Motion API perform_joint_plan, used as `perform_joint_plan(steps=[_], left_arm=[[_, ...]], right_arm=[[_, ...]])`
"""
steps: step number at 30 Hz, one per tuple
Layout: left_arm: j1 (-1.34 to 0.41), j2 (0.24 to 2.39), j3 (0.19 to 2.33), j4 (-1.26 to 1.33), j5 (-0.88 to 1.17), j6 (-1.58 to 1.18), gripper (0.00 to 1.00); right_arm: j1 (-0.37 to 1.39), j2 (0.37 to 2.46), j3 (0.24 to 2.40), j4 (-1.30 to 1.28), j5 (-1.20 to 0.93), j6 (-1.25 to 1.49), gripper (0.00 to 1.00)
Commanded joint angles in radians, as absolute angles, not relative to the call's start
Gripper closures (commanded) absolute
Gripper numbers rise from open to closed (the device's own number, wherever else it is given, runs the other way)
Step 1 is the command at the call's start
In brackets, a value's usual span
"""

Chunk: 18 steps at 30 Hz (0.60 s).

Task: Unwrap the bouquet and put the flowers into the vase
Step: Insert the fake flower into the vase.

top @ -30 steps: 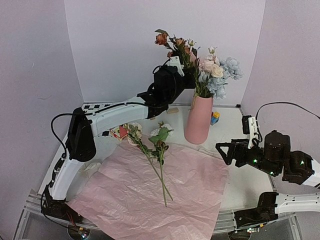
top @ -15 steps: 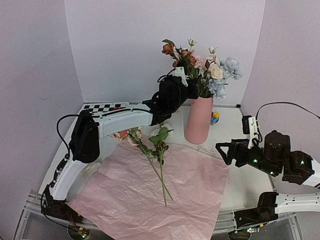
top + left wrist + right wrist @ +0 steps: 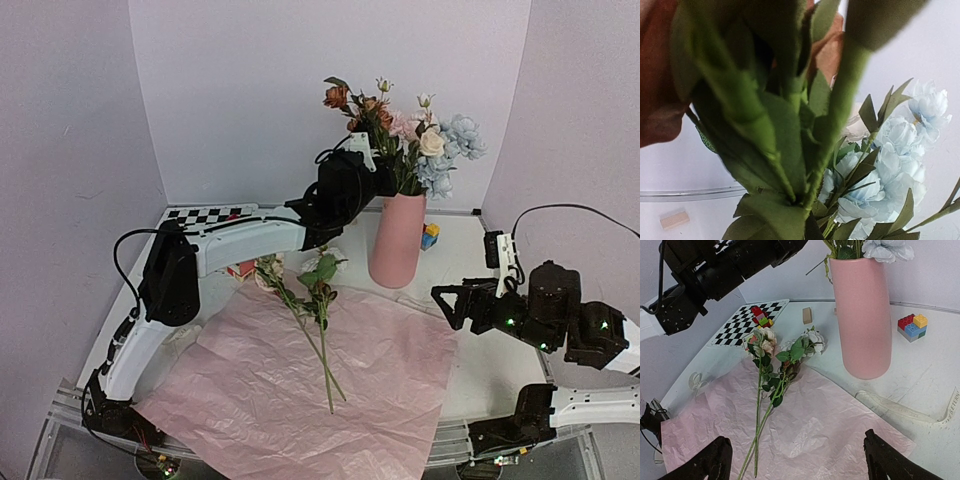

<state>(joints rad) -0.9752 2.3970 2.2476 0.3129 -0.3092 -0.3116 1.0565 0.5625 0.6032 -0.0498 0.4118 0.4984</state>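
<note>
Rust-brown flowers (image 3: 352, 104) clamped in left gripper (image 3: 380, 166), right gripper (image 3: 447, 306) spread wide

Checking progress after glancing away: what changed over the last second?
The left claw, shut on the rust-brown flowers, carried them right, closer to the vase. The open right claw, the loose stems and the pink paper stayed put.

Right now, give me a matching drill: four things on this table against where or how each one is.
1. vase
2. loose stems
3. blue and yellow blocks
4. right gripper

a. open, holding nothing
b. lying on the pink paper
c. upright, with flowers in it
d. on the table just behind the vase

Pairs: 1-c, 2-b, 3-d, 4-a
</note>
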Motion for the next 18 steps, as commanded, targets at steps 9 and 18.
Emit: perform_joint_plan(steps=[9,18], left_arm=[[-0.979,2.288,2.303,0.308,-0.299,-0.307,0.98],[-0.979,2.254,2.309,0.308,-0.306,-0.288,0.98]], right_arm=[[1.053,0.470,0.637,-0.040,0.436,0.506,0.08],[1.053,0.493,0.649,-0.036,0.433,0.505,0.08]])
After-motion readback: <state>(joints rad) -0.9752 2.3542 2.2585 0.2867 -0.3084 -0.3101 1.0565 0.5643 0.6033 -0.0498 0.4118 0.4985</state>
